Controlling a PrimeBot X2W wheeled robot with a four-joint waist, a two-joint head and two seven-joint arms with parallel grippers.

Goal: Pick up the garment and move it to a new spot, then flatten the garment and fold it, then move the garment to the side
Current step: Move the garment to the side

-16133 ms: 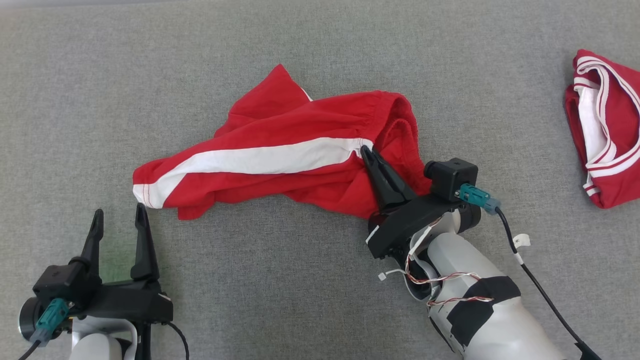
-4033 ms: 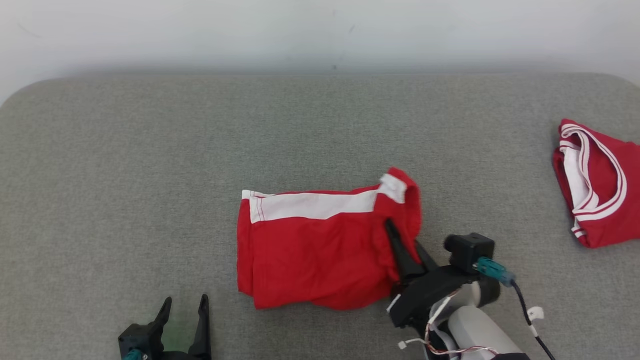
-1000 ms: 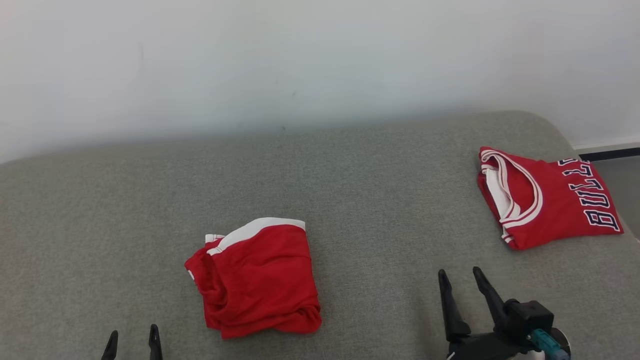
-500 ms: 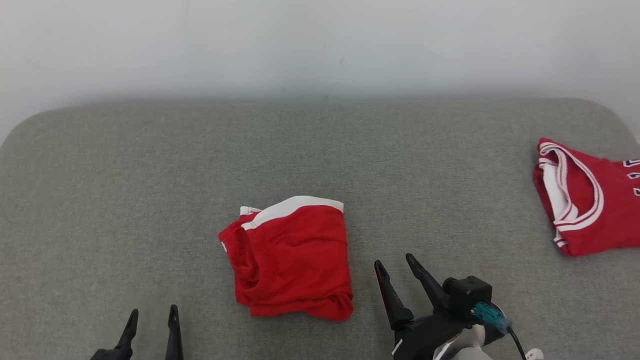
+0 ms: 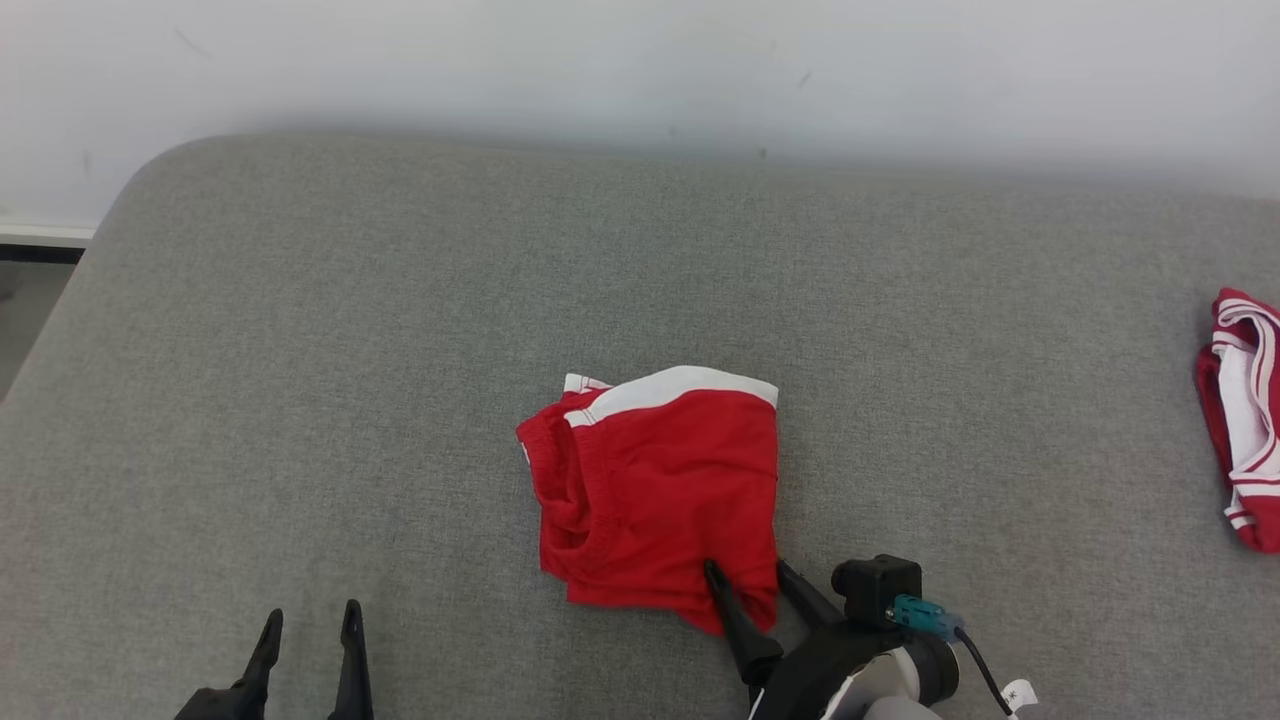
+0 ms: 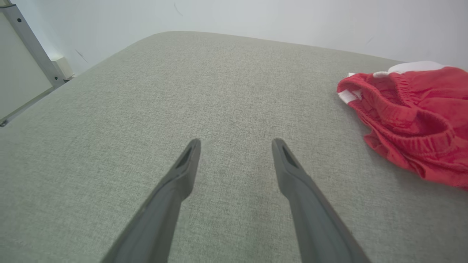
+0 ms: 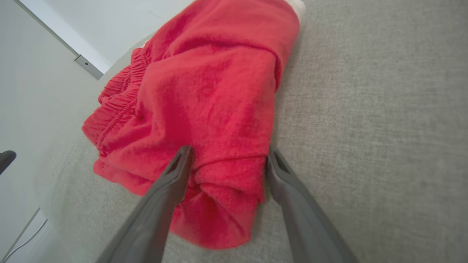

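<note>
Though spread wide, right tool (image 5: 746, 567) low astride near corner of garment (image 5: 660, 480), perhaps touching; left tool (image 5: 312, 612) spread, empty

A grey fabric-covered bench (image 5: 300, 350) with a rounded far-left corner stands against a white wall (image 5: 600, 60), and a folded red jersey (image 5: 1245, 420) with white trim lies on it far right.
</note>
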